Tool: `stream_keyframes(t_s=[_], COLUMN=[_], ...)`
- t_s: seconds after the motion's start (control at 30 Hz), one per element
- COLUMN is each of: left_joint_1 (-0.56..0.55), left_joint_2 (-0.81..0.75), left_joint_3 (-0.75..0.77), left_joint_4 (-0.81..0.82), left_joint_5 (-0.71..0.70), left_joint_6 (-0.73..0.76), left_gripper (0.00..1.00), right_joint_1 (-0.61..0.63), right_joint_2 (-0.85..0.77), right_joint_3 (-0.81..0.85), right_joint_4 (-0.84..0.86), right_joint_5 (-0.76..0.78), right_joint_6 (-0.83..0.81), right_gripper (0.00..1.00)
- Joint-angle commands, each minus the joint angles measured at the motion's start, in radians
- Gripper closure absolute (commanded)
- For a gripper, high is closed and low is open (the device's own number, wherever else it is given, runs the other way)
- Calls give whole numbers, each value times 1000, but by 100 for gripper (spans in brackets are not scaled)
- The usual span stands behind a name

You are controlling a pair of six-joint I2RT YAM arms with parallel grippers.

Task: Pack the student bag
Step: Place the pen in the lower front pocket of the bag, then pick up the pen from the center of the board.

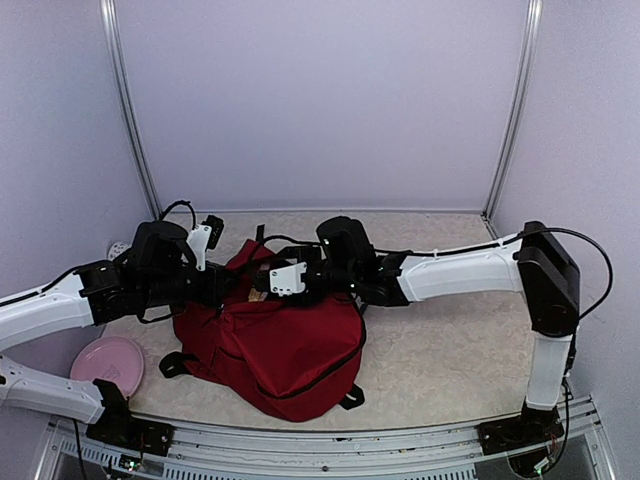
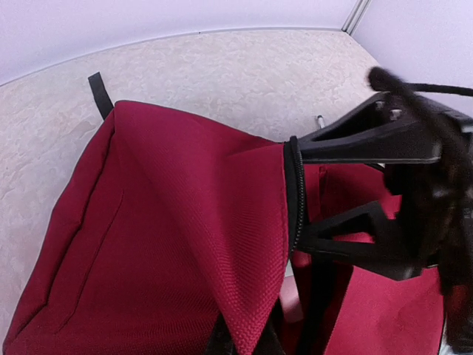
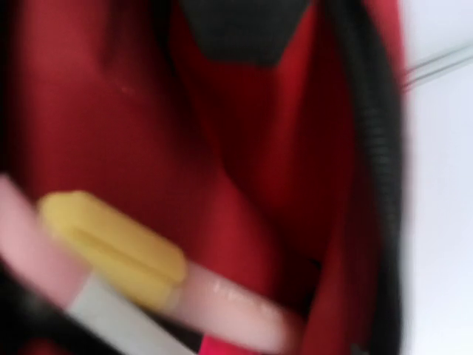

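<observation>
From above, a pale mottled table (image 1: 450,350) sits inside plain lilac walls (image 1: 320,100) with thin metal posts (image 1: 130,120) at the back corners and a metal rail (image 1: 330,440) along the near edge. The dark red backpack (image 1: 280,345) lies slumped in the middle of the table toward the front, and a pink plate (image 1: 108,362) sits at the left edge, partly cut off by the left arm. The left end effector (image 1: 222,285) meets the backpack's left rim and the right end effector (image 1: 262,287) reaches into its mouth, but the arms hide the opening. The left wrist view shows bare table (image 2: 222,74) behind the backpack (image 2: 170,244), a black strap (image 2: 100,92) poking out at its far corner, and a flap of red fabric pulled up to a peak. The left end effector is closed on that flap, though its own fingers are barely seen at the bottom edge. The right end effector (image 2: 299,194) stands with its jaws apart beside the black zip (image 2: 294,185), above a pink thing (image 2: 292,303) inside. The right wrist view is heavily blurred: red lining (image 3: 244,185), a yellow piece (image 3: 111,244) on something pink and white that I cannot identify, and wall at the right.
</observation>
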State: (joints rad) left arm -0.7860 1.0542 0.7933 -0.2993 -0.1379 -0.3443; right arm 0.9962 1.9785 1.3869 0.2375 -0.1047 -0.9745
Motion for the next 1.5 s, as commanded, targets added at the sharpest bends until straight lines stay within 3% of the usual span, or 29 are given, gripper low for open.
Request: stream_keyframes(t_s=[0.0, 0.23, 0.3, 0.43, 0.47, 0.6, 0.8, 1.0, 1.1, 1.37, 1.47], left_joint_1=[0, 1, 1, 1, 1, -4, -28, -30, -30, -24, -24], left_joint_2=[7, 12, 8, 1, 2, 10, -4, 1, -3, -13, -14], left_joint_3=[28, 22, 21, 9, 5, 4, -1, -2, 0, 0, 1], left_joint_4=[35, 38, 37, 51, 54, 61, 59, 61, 59, 50, 52], left_joint_5=[-19, -26, -32, -39, -36, -24, -39, -37, -37, -51, -48], left_joint_6=[-19, -19, -19, -19, -19, -53, -60, -52, -48, -33, -30], left_gripper=[100, 100, 100, 100, 100, 97, 93, 91, 91, 90, 90], right_joint_1=[12, -56, -140, -301, -325, -349, -349, -338, -324, -347, -384], right_joint_2=[-203, -392, -406, -340, -309, -152, 33, 147, 163, 57, 0], right_joint_3=[-81, -99, -80, -44, -41, 10, 105, 132, 113, -80, -158], right_joint_4=[-24, -172, -233, -488, -536, -633, -706, -706, -729, -746, -711], right_joint_5=[-80, -140, -70, 219, 253, 287, 324, 243, 284, 328, 281], right_joint_6=[146, 521, 748, 1212, 1263, 1291, 1301, 1305, 1294, 1243, 1185], right_gripper=[22, 21, 22, 26, 24, 5, 0, 8, 14, 27, 37])
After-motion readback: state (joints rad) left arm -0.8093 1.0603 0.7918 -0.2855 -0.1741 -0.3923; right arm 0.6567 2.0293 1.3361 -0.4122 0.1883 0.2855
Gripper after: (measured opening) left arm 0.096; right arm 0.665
